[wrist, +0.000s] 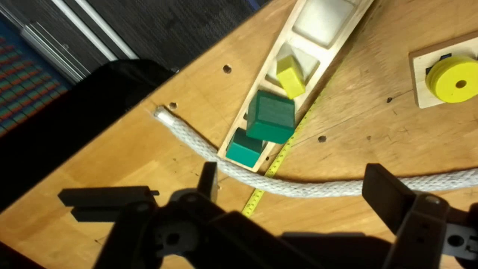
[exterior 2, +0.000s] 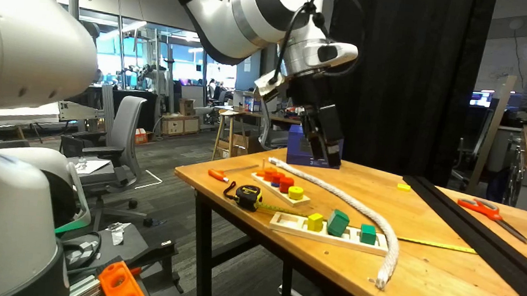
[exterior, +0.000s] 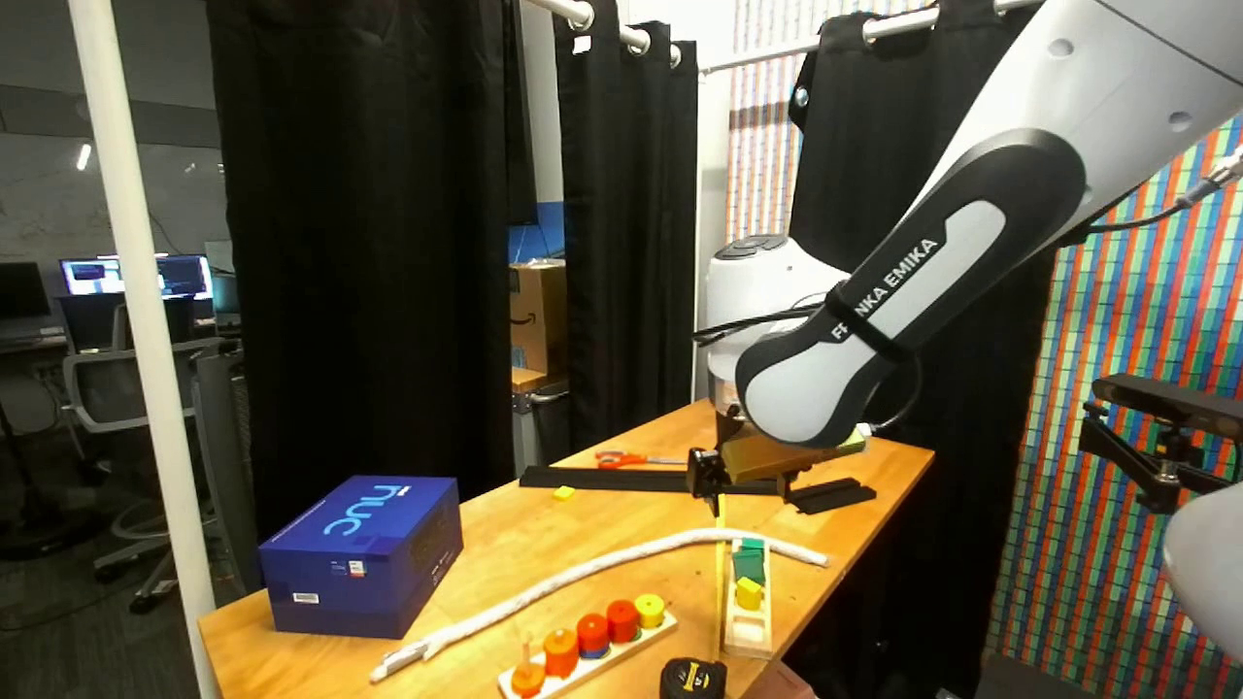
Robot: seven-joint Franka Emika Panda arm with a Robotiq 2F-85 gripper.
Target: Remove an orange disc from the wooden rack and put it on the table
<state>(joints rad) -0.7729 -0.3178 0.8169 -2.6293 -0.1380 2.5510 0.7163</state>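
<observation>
The wooden rack point(exterior: 621, 649) is a short pale strip near the table's front edge, also in an exterior view point(exterior 2: 305, 201). An orange disc stack point(exterior: 560, 652) and a low orange disc point(exterior: 527, 679) around a thin peg sit at one end, then red discs and a yellow disc point(exterior: 650, 611). The wrist view shows only the rack's yellow-disc end point(wrist: 422, 82); the orange discs are out of view there. My gripper point(wrist: 293, 177) is open and empty, above the tan table point(wrist: 354, 104) and apart from the rack. It also shows in an exterior view point(exterior 2: 325, 156).
A tray point(exterior: 748, 636) with green and yellow blocks lies beside the rack. A white rope point(exterior: 573, 573) curves behind both. A tape measure point(exterior 2: 248, 197), blue box point(exterior: 359, 553), screwdriver point(exterior 2: 218, 175), scissors point(exterior 2: 487, 210) and black rail point(exterior 2: 461, 227) are also on the table.
</observation>
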